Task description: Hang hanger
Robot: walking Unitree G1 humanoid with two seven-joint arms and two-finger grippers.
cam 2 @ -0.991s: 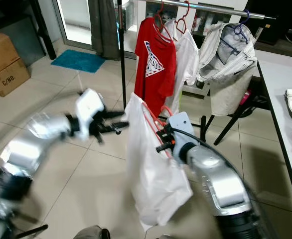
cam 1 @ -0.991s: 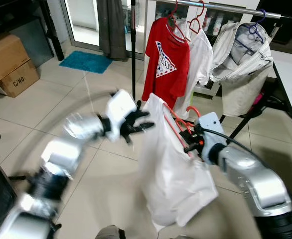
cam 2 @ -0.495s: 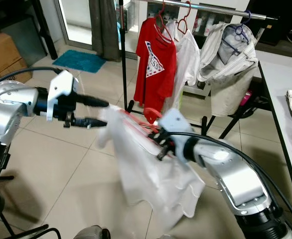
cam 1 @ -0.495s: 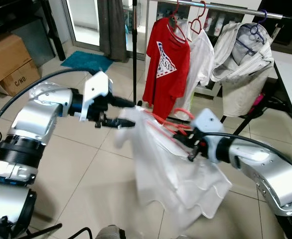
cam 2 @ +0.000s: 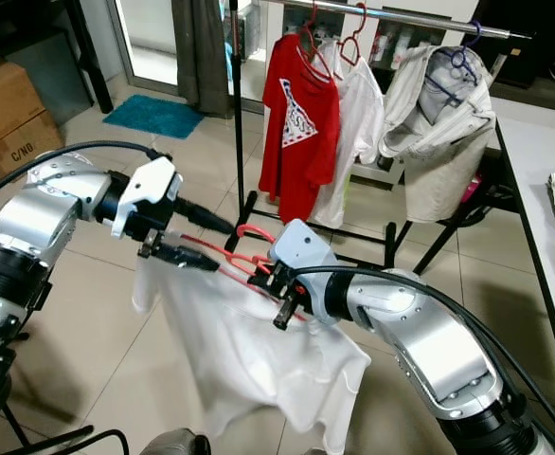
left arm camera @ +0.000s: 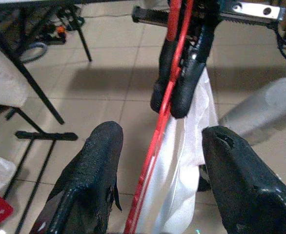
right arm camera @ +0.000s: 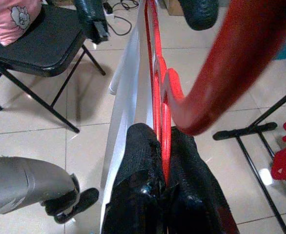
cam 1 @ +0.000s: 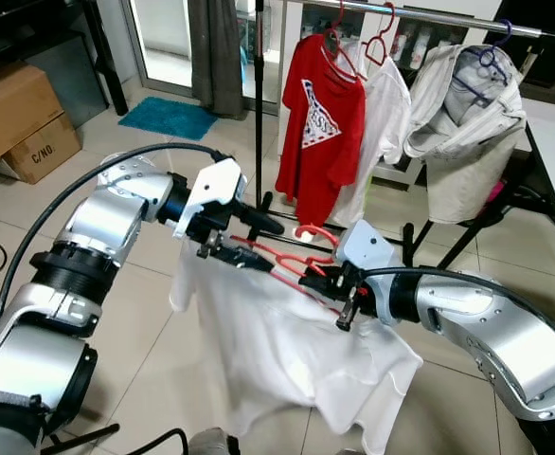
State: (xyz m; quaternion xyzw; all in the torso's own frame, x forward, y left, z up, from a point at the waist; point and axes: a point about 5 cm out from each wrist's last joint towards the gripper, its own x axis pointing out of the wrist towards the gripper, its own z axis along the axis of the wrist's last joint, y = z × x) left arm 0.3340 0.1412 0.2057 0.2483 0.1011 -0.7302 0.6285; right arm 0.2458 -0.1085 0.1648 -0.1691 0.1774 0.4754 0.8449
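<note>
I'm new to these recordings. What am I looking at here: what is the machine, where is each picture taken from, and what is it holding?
This is a humanoid robot with two silver arms, each ending in a hand of two long black fingers. The two wide pictures come from a stereo camera on its head, looking forward and down. The two close-ups come from cameras on its wrists, looking along each hand's fingers.

The right hand is shut on a red hanger that carries a white shirt; the right wrist view shows its fingers pinching the red wire. The left hand sits at the hanger's other end with its fingers open, either side of the wire.

Behind stands a clothes rack with a red T-shirt, a white shirt and a beige jacket on it. Cardboard boxes sit on the tiled floor.
</note>
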